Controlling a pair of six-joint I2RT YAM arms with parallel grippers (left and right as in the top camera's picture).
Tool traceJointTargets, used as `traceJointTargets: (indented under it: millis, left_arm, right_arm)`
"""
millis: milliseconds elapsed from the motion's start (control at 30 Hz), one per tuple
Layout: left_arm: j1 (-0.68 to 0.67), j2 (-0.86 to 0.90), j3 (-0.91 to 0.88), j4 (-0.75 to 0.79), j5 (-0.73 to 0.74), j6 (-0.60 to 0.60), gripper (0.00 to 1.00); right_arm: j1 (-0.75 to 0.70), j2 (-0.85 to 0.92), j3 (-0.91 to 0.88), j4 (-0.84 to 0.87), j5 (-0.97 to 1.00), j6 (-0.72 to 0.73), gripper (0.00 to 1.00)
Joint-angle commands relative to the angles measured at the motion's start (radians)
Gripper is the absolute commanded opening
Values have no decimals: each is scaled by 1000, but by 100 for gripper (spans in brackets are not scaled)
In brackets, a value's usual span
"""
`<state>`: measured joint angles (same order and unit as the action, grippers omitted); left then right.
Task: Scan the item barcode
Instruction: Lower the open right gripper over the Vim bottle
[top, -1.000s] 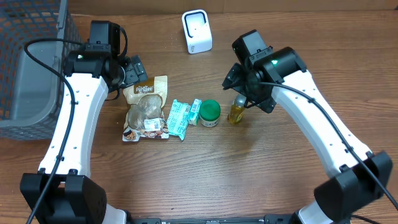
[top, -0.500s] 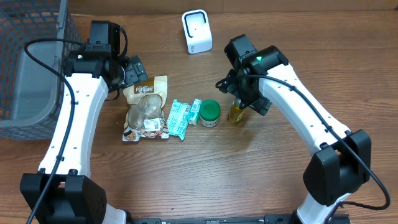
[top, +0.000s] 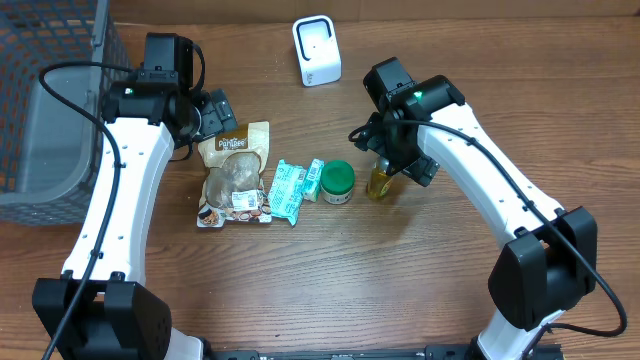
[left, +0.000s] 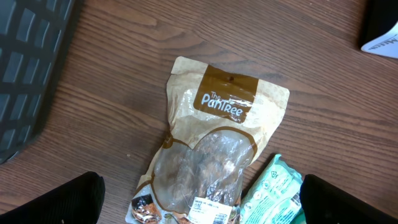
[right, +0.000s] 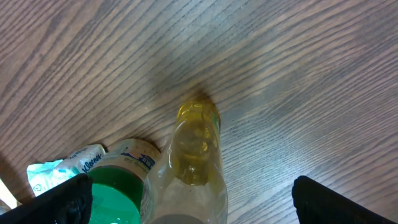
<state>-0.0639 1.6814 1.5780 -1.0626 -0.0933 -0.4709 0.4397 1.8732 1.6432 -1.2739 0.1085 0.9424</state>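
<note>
Seemingly at pickup, the right gripper (right: 199, 202), fingers spread apart, hovers over the bottle (right: 196, 143) and must descend, then close.

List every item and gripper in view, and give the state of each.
Snack pouch: lying flat, untouched.
Tissue pack: lying flat.
Green-lidded tub: upright, lid on.
Yellow bottle: upright, not gripped.
Scanner: standing upright.
Left gripper: open, empty.
Right gripper: open, empty.

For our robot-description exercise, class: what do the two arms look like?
Both the left arm and right arm have smooth white links, black joint housings, a small green light and a loose black cable. End effector fingers are black.
</note>
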Motion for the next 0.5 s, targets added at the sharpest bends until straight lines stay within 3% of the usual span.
traceJointTargets:
  millis: [0, 467]
  left_arm:
    - [-2, -6, 12, 0, -6, 3, 100]
    - [-2, -6, 12, 0, -6, 3, 100]
  right_arm:
    - [-3, -3, -4, 9, 3, 3, 100]
    - [-3, -3, -4, 9, 3, 3, 100]
